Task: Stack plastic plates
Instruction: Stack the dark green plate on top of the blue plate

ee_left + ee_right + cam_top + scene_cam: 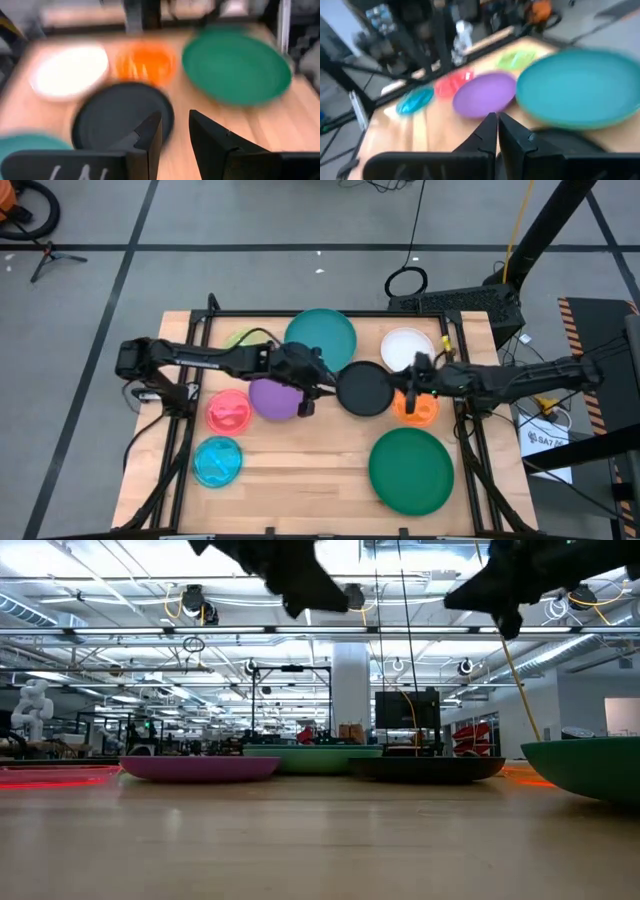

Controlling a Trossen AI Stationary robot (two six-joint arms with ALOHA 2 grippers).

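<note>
High view shows the plates spread singly over the wooden counter, none stacked. Along the far edge lie the yellow-green plate, the large teal plate and the white plate. In the middle row sit the pink plate, the purple plate, the black plate and the orange plate. The blue plate lies near the left edge toward the front, and the dark green plate toward the front right corner. The left gripper hangs over the gap between purple and black plates; in the left wrist view its fingers stand a narrow way apart with nothing between them, above the black plate's rim. The right gripper hovers between the black and orange plates, and in the right wrist view its fingers are pressed together, empty.
</note>
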